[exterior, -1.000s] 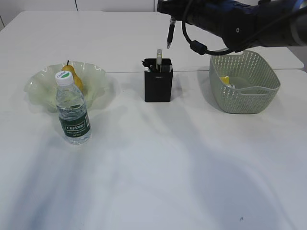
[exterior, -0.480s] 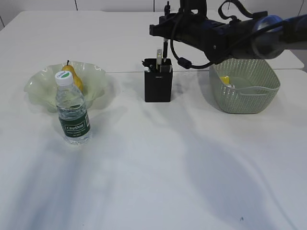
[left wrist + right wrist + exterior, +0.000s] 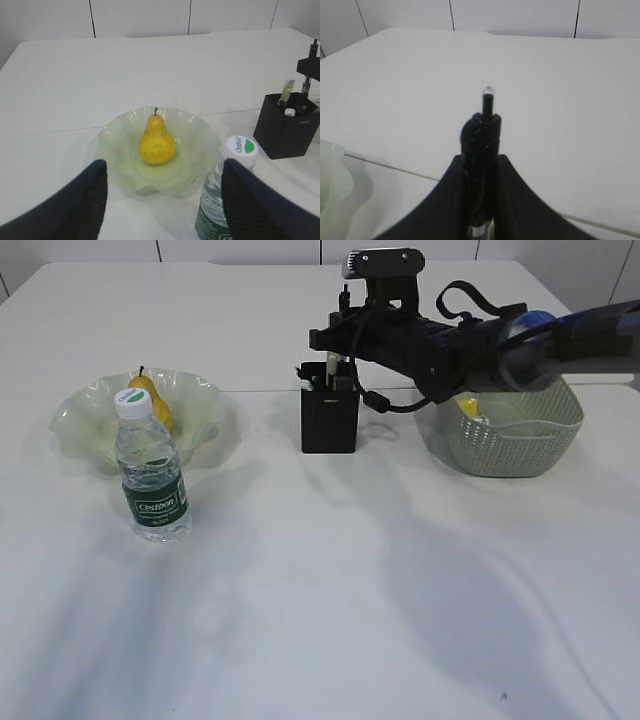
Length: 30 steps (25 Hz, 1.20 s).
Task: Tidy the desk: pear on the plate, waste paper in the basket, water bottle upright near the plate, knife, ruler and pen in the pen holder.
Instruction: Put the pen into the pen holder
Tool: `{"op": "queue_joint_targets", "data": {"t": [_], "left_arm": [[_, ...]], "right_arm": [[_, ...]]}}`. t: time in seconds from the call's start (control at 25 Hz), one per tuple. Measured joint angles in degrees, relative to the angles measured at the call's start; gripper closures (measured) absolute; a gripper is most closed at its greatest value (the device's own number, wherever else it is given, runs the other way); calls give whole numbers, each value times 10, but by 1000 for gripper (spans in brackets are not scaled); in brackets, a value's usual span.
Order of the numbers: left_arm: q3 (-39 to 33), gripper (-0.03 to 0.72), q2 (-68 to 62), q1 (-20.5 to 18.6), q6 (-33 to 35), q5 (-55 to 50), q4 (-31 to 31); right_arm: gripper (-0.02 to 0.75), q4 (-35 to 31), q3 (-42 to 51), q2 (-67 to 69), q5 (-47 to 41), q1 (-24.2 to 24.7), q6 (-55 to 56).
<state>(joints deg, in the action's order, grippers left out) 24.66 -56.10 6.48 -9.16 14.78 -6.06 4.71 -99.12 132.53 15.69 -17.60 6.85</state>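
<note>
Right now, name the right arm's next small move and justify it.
Probably open the right gripper and let go: it is shut on the pen, which stands upright with its lower end already inside the pen holder. Then lift straight up, clear of the holder's other contents.

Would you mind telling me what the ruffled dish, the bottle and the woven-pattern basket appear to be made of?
The plate looks like translucent pale green glass: glossy, with the desk showing through its wavy rim, though clear plastic is possible. The water bottle seems thin clear plastic, ribbed, with an opaque white cap and printed dark green label. The basket looks like moulded matte plastic, sage green, its wall perforated in a weave pattern.
</note>
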Motion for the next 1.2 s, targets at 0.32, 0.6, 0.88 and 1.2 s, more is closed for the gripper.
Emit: {"op": "queue_joint_targets", "data": {"t": [0.32,0.6,0.88,1.2], "left_arm": [[0,181,0,0,0,0,0],[0,181,0,0,0,0,0],[0,181,0,0,0,0,0],[0,181,0,0,0,0,0]], "right_arm": [[517,0,0,1,-1,0,4],[413,1,0,1,-5,0,4],[412,1,0,-25,-54,0,4],[411,1,0,-81,-174,14,5]]}}
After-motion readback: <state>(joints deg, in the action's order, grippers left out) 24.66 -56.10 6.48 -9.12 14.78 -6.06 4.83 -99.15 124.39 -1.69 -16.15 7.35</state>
